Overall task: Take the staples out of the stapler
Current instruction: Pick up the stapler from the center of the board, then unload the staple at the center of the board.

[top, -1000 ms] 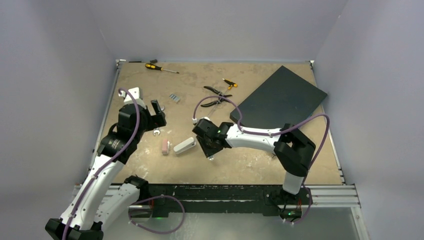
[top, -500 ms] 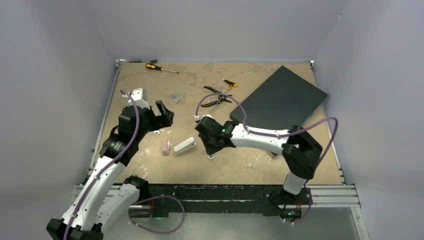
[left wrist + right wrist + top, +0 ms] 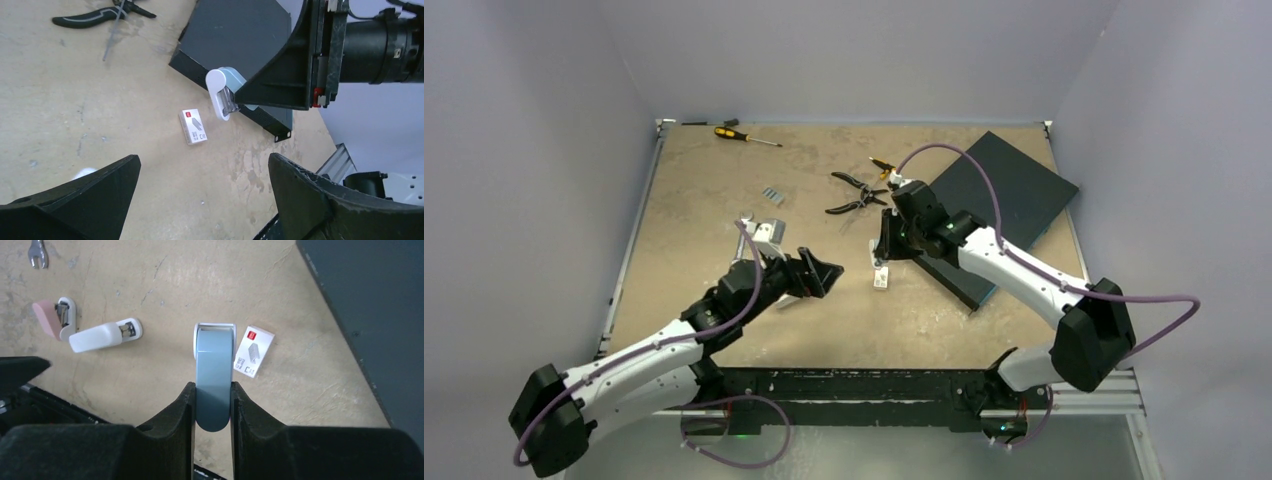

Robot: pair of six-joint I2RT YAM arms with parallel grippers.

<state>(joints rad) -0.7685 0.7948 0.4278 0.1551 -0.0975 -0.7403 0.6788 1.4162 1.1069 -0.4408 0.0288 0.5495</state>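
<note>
My right gripper (image 3: pixel 212 385) is shut on a blue-grey stapler (image 3: pixel 214 365) with a white underside, holding it above the table. From the left wrist view that stapler (image 3: pixel 221 93) hangs nose-down in the right gripper's fingers, its metal insides showing. My left gripper (image 3: pixel 202 165) is open with nothing between its fingers, low over the table and facing the stapler. In the top view the left gripper (image 3: pixel 817 271) sits left of the right gripper (image 3: pixel 886 243). Grey ribbed staples (image 3: pixel 772 195) lie loose on the table at the back left.
A small white box (image 3: pixel 254 351) lies under the held stapler. A white stapler (image 3: pixel 102 335) and a pink one (image 3: pixel 50 324) lie to the left. Pliers (image 3: pixel 856 194), a screwdriver (image 3: pixel 744 136) and a black panel (image 3: pixel 1004 195) are at the back. A small wrench (image 3: pixel 38 252) lies near the staplers.
The right gripper closed on the blue-grey stapler and carried it up and back toward the black panel. The left arm swung from the left side to the centre, opening slightly wider.
</note>
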